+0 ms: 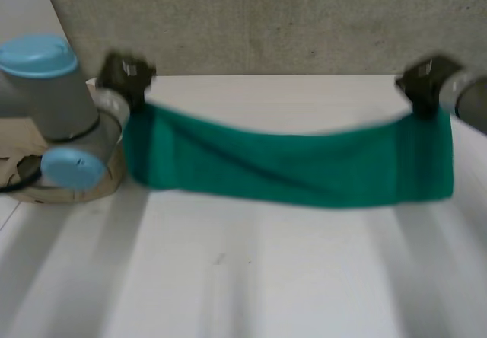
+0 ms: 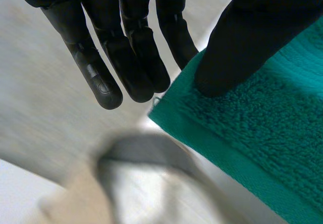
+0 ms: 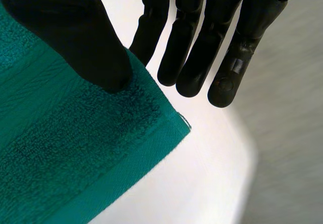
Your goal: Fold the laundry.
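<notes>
Fingers [image 2: 126, 57] of the left hand [image 1: 125, 75] hang straight & close together, thumb pinching one top corner of a green terry-cloth towel [image 1: 304, 170] against the finger behind it. The right hand [image 1: 424, 83] pinches the other top corner likewise, its fingers [image 3: 192, 57] straight, side by side.

Surroundings: white table [image 1: 251, 277] below, speckled grey wall [image 1: 266, 18] behind. Grey left arm [image 1: 53, 102] w/ light-blue caps stands just beside the towel's l. end, over a tan rounded object [image 1: 76, 189], unclear what.

Towel hangs stretched btwn both hands over the table's far part, top edge sagging mid-span, diagonal creases across it. Can't tell if its lower edge touches the tabletop. Flat woven band runs along the hem, looped pile elsewhere.
</notes>
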